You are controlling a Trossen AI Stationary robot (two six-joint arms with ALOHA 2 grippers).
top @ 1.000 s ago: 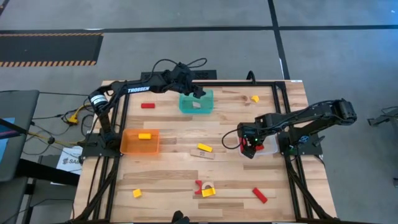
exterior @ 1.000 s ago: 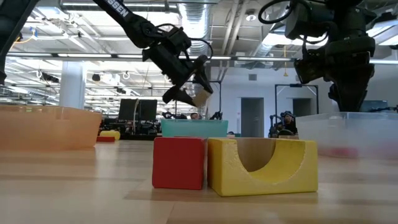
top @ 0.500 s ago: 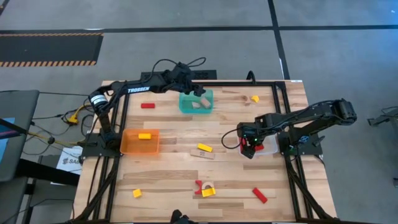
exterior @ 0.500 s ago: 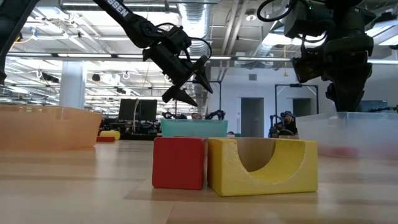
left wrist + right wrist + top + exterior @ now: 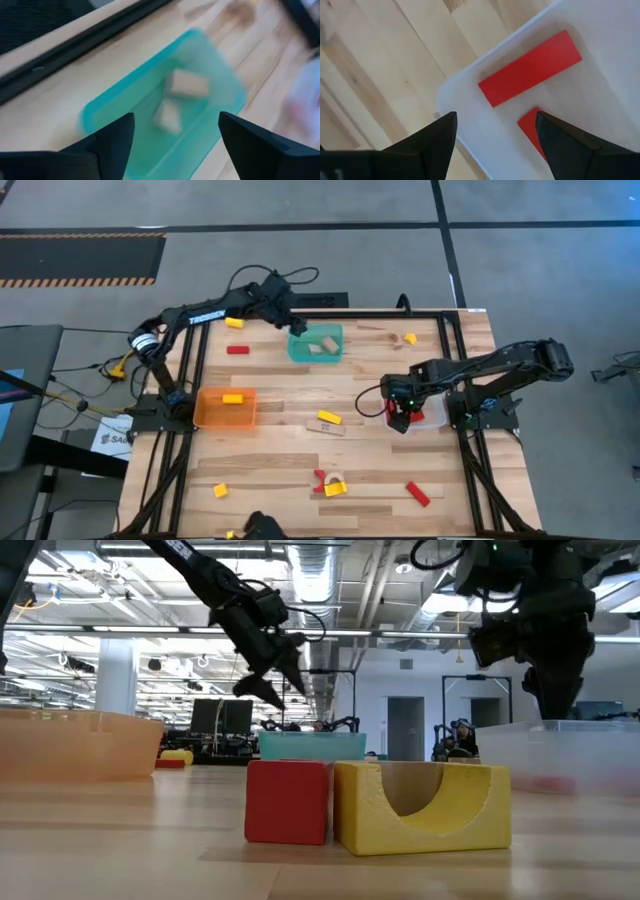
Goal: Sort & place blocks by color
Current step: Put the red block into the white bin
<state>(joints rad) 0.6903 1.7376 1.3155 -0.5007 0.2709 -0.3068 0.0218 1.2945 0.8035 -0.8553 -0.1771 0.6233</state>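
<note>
Left gripper [image 5: 172, 137]: fingers spread and empty above the teal bin [image 5: 95, 112], which holds two tan blocks [image 5: 189, 83]. Right gripper [image 5: 495, 137]: spread and empty over the clear bin [image 5: 485, 145] with its red blocks [image 5: 530, 67]. Lift each gripper clear of its bin's rim before reaching for the loose blocks at mid-frame.

The bench [image 5: 280, 470] is pale wood with a streaky grain, framed in black. A translucent teal bin [image 5: 316, 345] holds two tan blocks [image 5: 326, 344], a translucent orange bin [image 5: 225, 408] holds a yellow block [image 5: 232, 398], and a clear whitish bin [image 5: 580, 115] holds a red bar [image 5: 530, 68]. Up close stand a red arch [image 5: 288, 801] and a yellow arch [image 5: 422, 807]. Both arms are black.
</note>
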